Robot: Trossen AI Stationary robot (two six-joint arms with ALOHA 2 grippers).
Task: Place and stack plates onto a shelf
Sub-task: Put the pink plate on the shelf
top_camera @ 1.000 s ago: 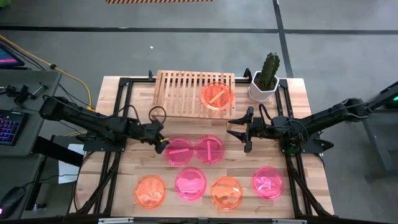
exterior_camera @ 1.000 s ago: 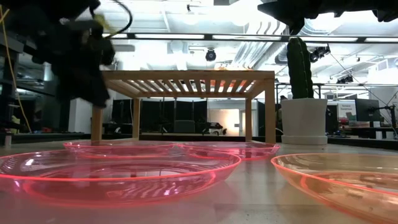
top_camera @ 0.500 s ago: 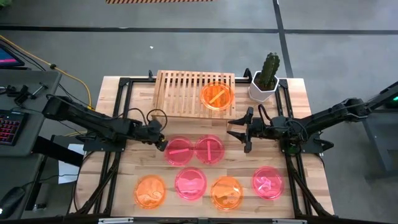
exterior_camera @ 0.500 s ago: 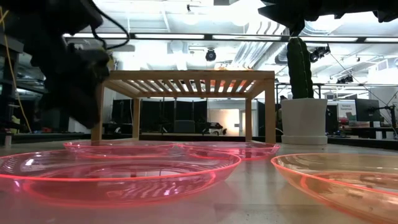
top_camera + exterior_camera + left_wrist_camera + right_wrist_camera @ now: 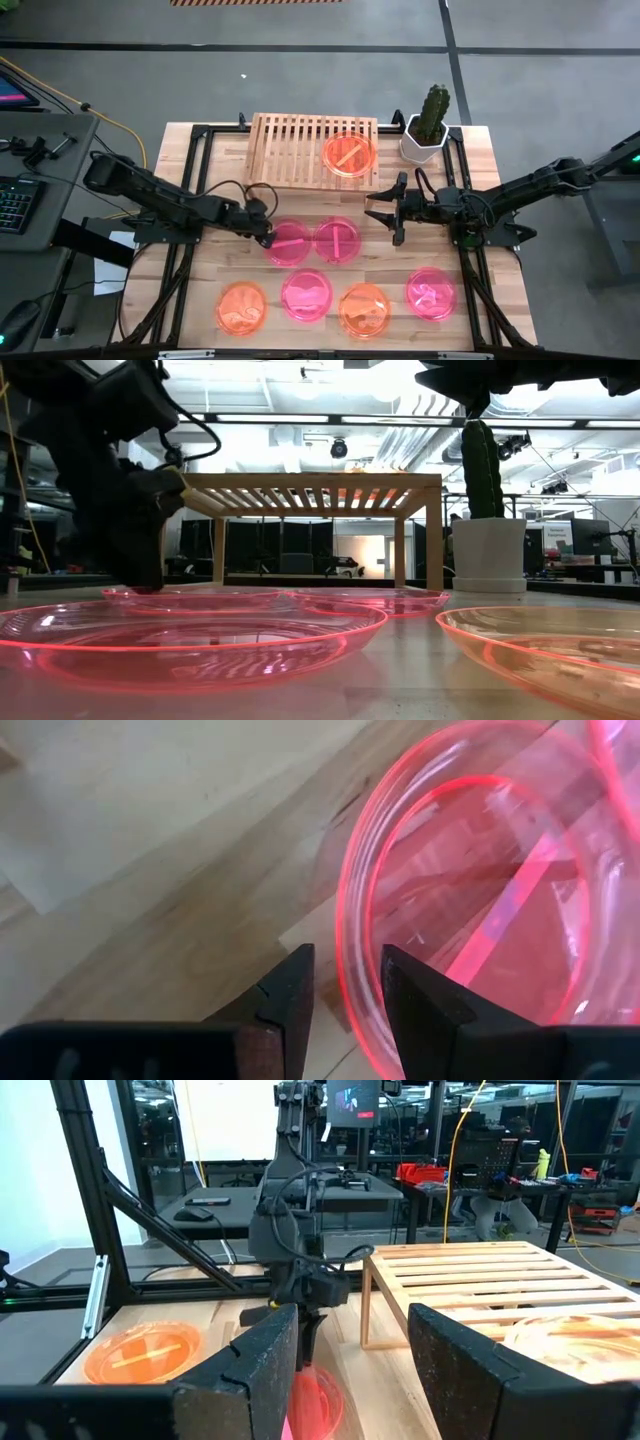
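Two pink plates [image 5: 289, 242] [image 5: 337, 240] lie side by side mid-table, in front of the light-wood shelf [image 5: 300, 150]. An orange plate [image 5: 350, 154] rests on the shelf's slatted top at its right end. My left gripper [image 5: 266, 234] is open and low at the left pink plate's left rim [image 5: 350, 935], pointing steeply down. One finger [image 5: 420, 1005] is over the plate's inside, and the other [image 5: 288, 1000] is outside over the wood. My right gripper [image 5: 383, 211] hovers open and level to the right of the pink pair, holding nothing. My left gripper's fingers straddle the left rim [image 5: 352, 1000] of the left pink plate, coming from above and slanting in from the table's left. The plate lies flat on the table. I cannot tell whether either finger touches the rim.
Along the near edge lie an orange plate [image 5: 241, 306], a pink plate [image 5: 306, 295], another orange plate [image 5: 363, 310] and another pink plate [image 5: 431, 292]. A cactus in a white pot [image 5: 428, 125] stands right of the shelf. Black frame rails [image 5: 190, 200] run along both table sides.
My left gripper has come down from above the table to the left pink plate's left rim, shifting slightly toward the plate and tipping further downward. The gap between its fingers looks the same. The plates have stayed where they were.
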